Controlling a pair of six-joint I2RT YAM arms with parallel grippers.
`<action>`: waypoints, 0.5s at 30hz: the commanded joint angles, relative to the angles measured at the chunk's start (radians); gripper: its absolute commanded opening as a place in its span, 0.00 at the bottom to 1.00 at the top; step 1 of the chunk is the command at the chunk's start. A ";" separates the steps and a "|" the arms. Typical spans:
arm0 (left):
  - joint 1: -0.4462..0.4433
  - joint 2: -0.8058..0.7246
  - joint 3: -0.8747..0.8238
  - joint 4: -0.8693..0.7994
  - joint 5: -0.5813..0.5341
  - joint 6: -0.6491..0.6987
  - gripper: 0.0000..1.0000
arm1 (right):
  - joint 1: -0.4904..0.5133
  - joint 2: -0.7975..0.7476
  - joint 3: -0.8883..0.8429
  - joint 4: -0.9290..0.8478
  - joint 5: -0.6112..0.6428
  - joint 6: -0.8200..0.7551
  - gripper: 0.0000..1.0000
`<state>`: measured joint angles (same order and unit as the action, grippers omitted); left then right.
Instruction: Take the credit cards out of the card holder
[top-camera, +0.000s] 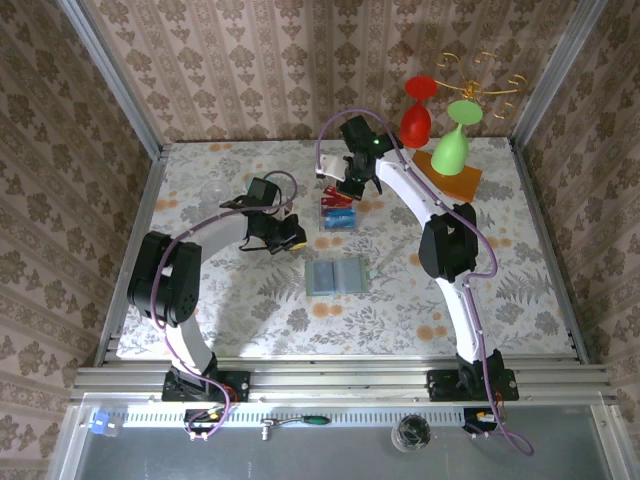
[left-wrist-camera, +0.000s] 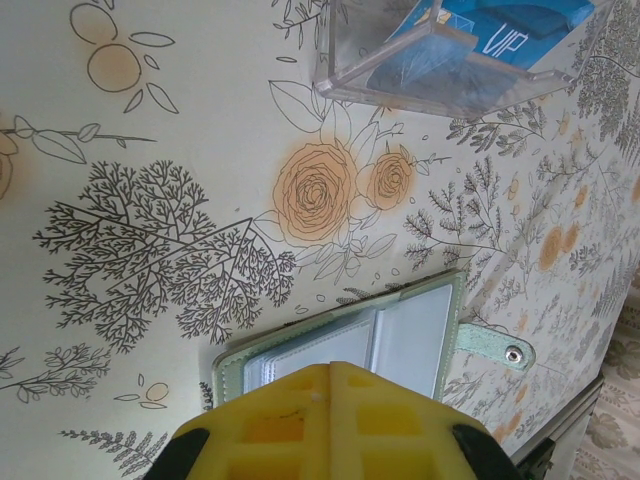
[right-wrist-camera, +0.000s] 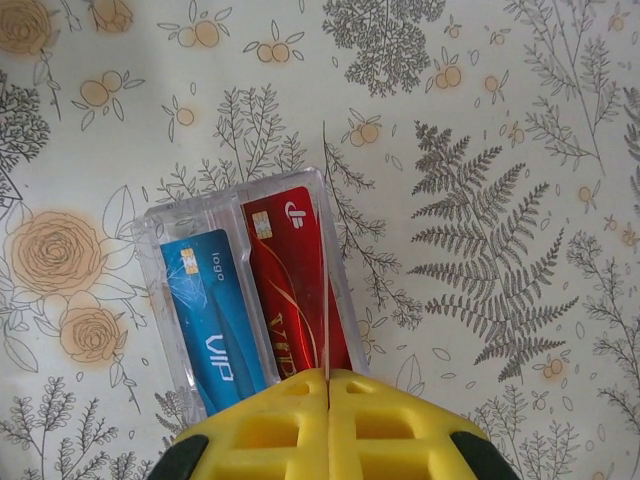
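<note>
Now: both hands hang over the flowery tabletop (top-camera: 540, 280)
Left hand (left-wrist-camera: 330, 372): fingers together, just above the open card holder (left-wrist-camera: 400, 335)
Right hand (right-wrist-camera: 328, 375): fingers clamped on a thin card (right-wrist-camera: 325, 250) seen edge-on
Clear box (right-wrist-camera: 195, 212): blue card (right-wrist-camera: 210, 310) and red card (right-wrist-camera: 290, 270) lie inside

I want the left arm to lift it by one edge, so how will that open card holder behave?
The card holder lies open as two panels, so it will probably fold at the spine rather than stay flat. Its clear pockets look glossy, so the left fingers may slip. The snap tab would likely dangle.
</note>
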<state>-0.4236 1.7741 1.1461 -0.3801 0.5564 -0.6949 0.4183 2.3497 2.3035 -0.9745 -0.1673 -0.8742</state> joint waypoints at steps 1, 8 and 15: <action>0.008 0.012 0.007 -0.025 -0.001 -0.002 0.00 | -0.005 0.028 0.041 -0.034 0.017 -0.033 0.00; 0.008 0.019 0.003 -0.007 0.009 -0.015 0.00 | -0.003 0.024 0.040 -0.033 0.025 -0.016 0.18; 0.003 0.010 -0.003 0.001 0.016 -0.020 0.00 | -0.001 -0.010 0.010 -0.021 0.004 0.044 0.17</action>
<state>-0.4236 1.7813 1.1461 -0.3779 0.5571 -0.7033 0.4168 2.3611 2.3070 -0.9764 -0.1570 -0.8684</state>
